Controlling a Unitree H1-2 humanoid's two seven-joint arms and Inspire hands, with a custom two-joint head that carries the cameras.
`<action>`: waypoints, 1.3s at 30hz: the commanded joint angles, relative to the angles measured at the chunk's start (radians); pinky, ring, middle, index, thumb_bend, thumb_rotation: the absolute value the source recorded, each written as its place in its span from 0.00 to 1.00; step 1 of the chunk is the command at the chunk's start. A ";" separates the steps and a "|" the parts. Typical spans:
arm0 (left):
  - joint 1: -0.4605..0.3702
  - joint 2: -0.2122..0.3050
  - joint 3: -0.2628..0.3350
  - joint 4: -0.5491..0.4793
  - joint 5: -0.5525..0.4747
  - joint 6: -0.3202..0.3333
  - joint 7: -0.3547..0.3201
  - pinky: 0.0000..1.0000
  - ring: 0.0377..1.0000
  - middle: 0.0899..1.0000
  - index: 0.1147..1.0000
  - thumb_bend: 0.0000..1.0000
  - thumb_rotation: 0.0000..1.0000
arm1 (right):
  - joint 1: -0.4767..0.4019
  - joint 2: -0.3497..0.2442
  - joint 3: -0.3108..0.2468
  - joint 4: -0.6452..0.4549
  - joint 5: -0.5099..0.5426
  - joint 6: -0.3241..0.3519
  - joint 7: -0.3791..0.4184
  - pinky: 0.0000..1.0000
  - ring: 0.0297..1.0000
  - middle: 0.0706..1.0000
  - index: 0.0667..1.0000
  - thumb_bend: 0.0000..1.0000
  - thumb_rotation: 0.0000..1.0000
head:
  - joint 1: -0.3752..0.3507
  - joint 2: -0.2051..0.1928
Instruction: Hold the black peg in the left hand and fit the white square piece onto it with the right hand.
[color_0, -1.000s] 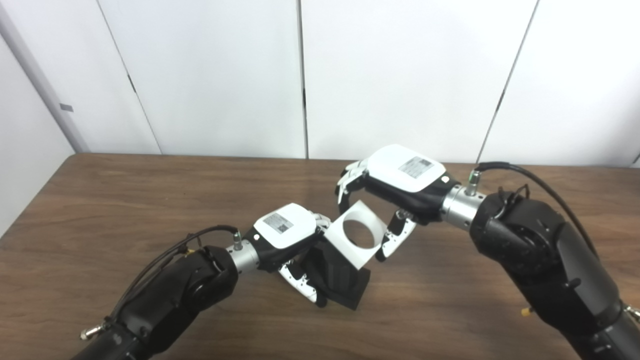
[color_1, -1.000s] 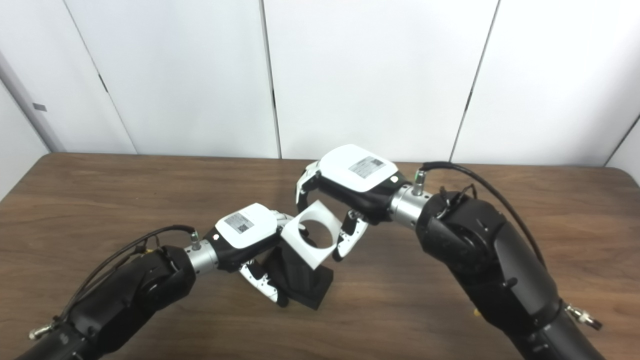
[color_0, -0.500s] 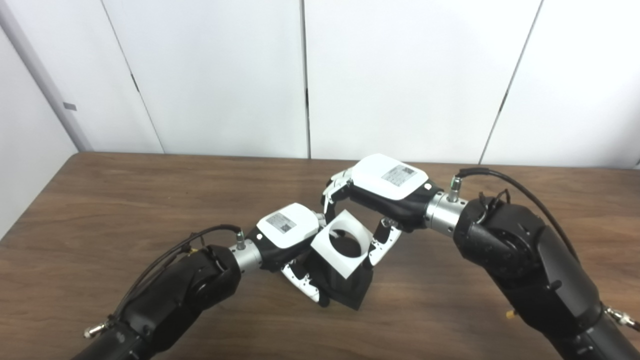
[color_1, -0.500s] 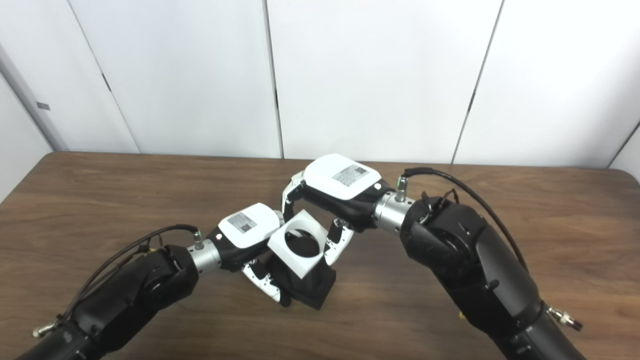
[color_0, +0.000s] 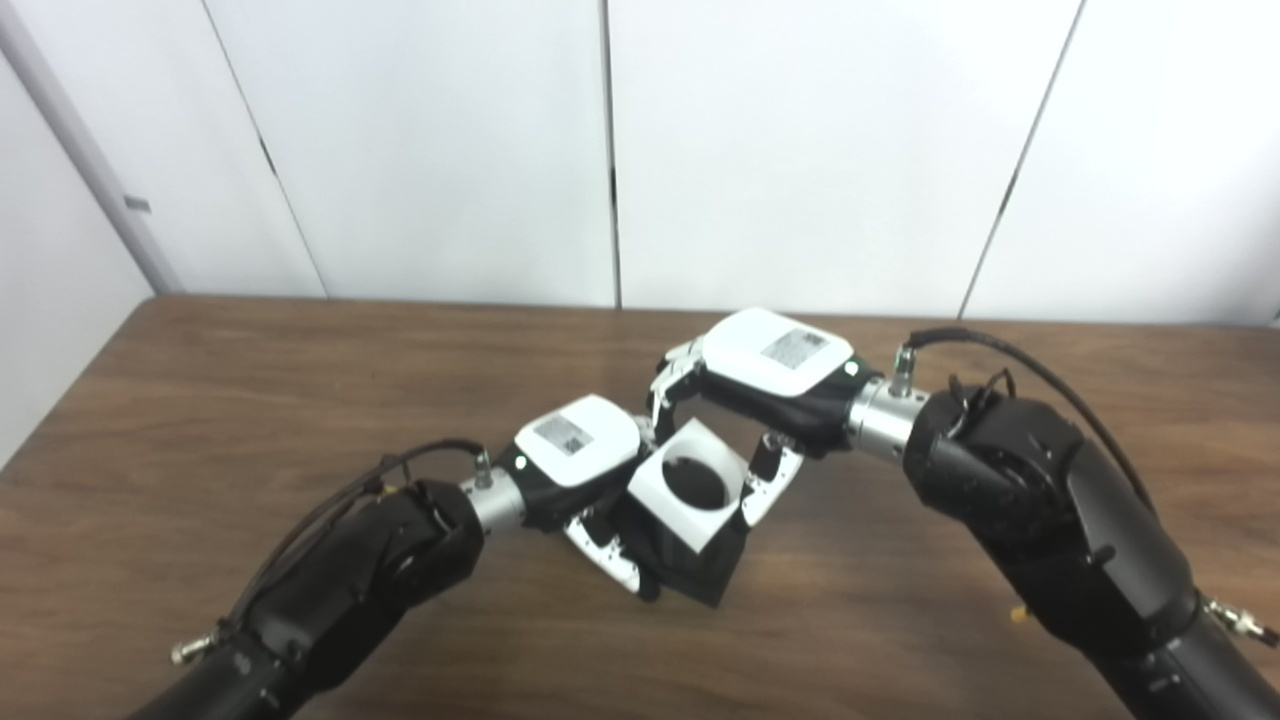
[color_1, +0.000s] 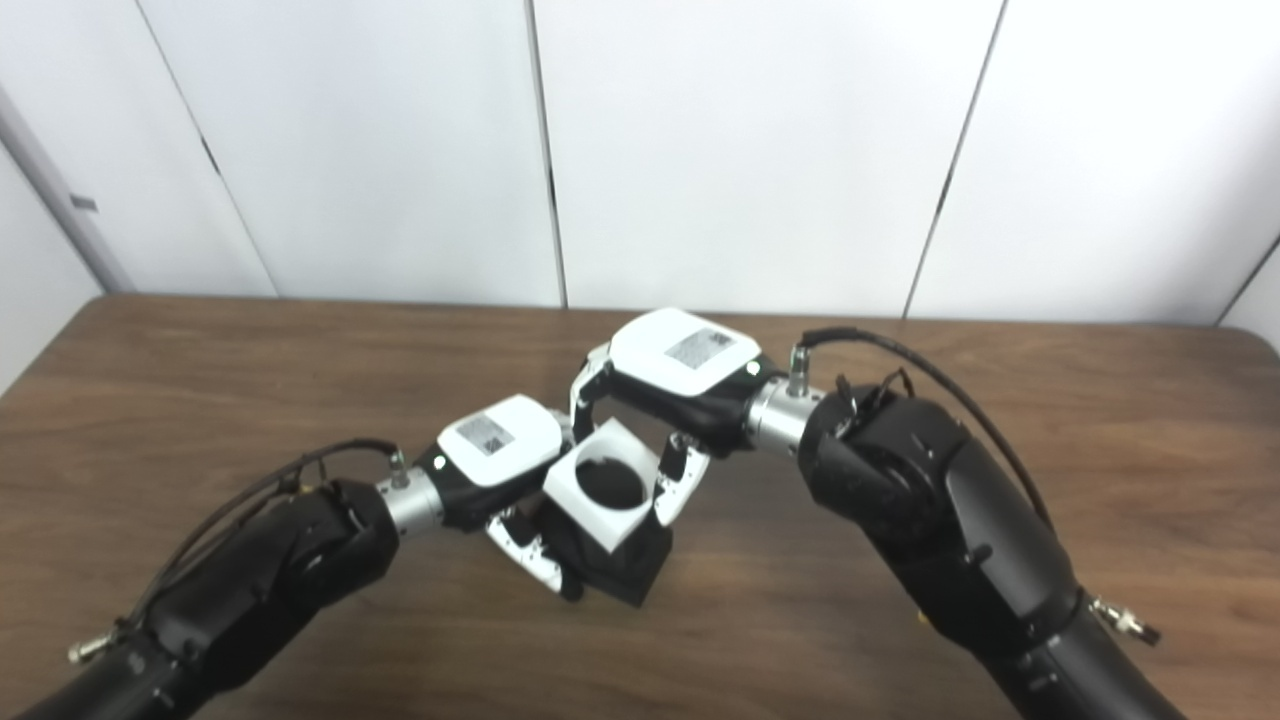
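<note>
The black peg (color_0: 700, 572) stands on its square base on the brown table (color_0: 200, 400), and my left hand (color_0: 580, 462) is shut on its left side. The white square piece (color_0: 690, 490) with a round hole sits tilted over the top of the peg, the peg's dark top showing inside the hole. My right hand (color_0: 765, 375) reaches over from the right and is shut on the piece, fingers on its far edge and thumb (color_0: 765, 482) on its right edge. The peg's upper shaft is hidden by the piece.
White wall panels (color_0: 800, 150) rise behind the table's far edge. Both black forearms (color_1: 930, 500) slant in from the bottom corners and meet near the table's middle. A cable (color_0: 340, 500) loops along the left wrist.
My right hand has brought the white piece down and left, from hanging above the peg to sitting over its top. The left hand kept its hold. The camera tilted slightly.
</note>
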 joint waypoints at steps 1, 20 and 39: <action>0.035 -0.001 -0.038 0.020 0.069 0.016 -0.074 0.79 0.83 0.81 0.42 0.52 0.08 | -0.046 -0.015 -0.012 -0.018 0.002 -0.031 -0.010 0.86 0.84 0.74 0.44 0.52 0.13 | 0.001 0.002; 0.034 -0.007 -0.035 0.011 0.067 0.024 -0.096 0.79 0.84 0.81 0.42 0.52 0.08 | -0.039 -0.008 -0.007 0.001 -0.003 -0.027 0.002 0.86 0.84 0.74 0.44 0.52 0.13 | 0.001 0.003; 0.027 -0.020 -0.046 0.022 0.099 0.026 -0.079 0.77 0.84 0.82 0.43 0.52 0.08 | -0.044 0.075 0.062 0.078 -0.040 -0.028 0.008 0.87 0.85 0.74 0.44 0.52 0.14 | -0.002 0.003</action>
